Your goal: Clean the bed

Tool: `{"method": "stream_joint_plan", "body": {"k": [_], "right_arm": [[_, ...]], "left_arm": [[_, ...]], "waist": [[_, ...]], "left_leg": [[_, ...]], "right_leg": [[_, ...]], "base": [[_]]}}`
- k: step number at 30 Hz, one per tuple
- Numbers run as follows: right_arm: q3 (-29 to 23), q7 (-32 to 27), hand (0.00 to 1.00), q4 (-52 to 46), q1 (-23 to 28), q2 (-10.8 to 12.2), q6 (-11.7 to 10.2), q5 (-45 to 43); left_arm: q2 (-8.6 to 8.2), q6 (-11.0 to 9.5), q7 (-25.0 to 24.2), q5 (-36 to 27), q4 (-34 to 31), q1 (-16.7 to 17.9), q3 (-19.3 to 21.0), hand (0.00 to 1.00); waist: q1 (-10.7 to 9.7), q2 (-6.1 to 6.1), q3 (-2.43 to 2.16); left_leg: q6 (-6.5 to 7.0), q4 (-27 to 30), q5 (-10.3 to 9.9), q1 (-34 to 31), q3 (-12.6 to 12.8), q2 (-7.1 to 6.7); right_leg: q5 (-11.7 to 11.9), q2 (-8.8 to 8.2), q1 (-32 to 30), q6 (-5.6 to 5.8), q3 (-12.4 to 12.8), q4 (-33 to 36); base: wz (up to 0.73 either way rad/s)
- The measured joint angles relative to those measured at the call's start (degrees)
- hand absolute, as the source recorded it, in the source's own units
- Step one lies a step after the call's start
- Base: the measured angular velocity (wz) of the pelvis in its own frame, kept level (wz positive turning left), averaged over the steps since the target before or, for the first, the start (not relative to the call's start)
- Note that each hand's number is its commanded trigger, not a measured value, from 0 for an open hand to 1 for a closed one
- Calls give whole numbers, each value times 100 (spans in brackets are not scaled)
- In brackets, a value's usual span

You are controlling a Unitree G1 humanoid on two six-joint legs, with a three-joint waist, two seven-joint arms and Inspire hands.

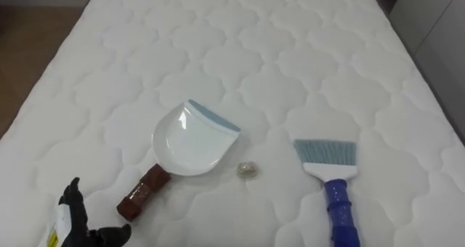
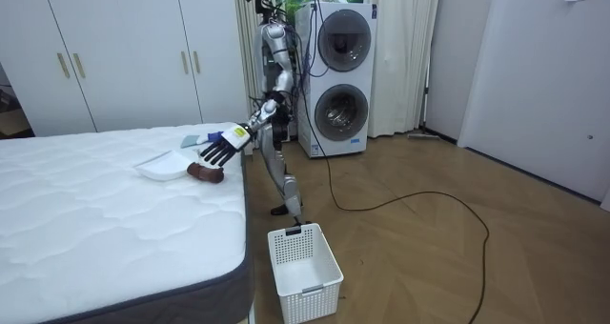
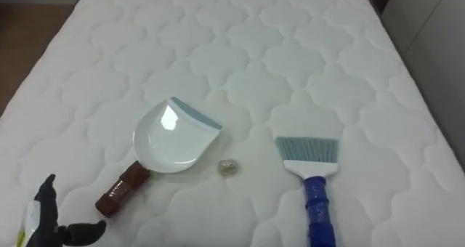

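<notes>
Quilted mattress [image 1: 290,58] holds dustpan [image 1: 190,139], crumb [image 1: 248,169] and brush [image 1: 330,181]; left hand [image 1: 75,212], fingers spread and empty, hovers near-left by the handle [image 1: 144,192]. Grasping it seems next.

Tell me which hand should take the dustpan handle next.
Left, I'd say. The left hand is open at the lower left, close beside the dustpan handle, which points toward it. The brush lies farther off on the right side of the mattress.
</notes>
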Motion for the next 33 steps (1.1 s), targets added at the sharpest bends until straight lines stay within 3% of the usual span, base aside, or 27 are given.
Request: {"method": "stream_joint_plan", "body": {"k": [4,10,15,28,33], "right_arm": [[4,27,0,15,1,2,2,-2],[24,44,0,228,-30,-10,19,5],[30,68,0,337,-168,-14,161,-19],[303,-31,0,333,-576,-19,286,56],[471,-65,0,343,-794,-12,251,669]], "left_arm": [[29,-15,77,0,-2,-50,-2,0],[76,-38,189,-9,31,-277,-379,0],[77,-28,188,-189,203,-610,-463,0],[124,57,168,-470,952,-1329,-879,0],[172,54,18,-683,1510,-1673,-1032,0]], "waist": [[-112,12,3],[-193,59,-1],[-351,126,10],[-553,152,69],[-565,144,76]], "left_leg": [[1,14,1,-86,-40,-8],[19,45,15,-300,-58,-27],[33,60,43,-583,-50,-33],[31,132,46,-1047,20,-28],[31,131,46,-1087,-1,-27]], "right_leg": [[3,-16,-52,0,-59,2],[25,-43,-243,10,-93,18],[71,-47,-535,11,-70,17],[75,-49,-1027,10,-1,88],[75,-45,-1088,9,-8,90]], "base": [[7],[1],[-1],[-4],[-3]]}}
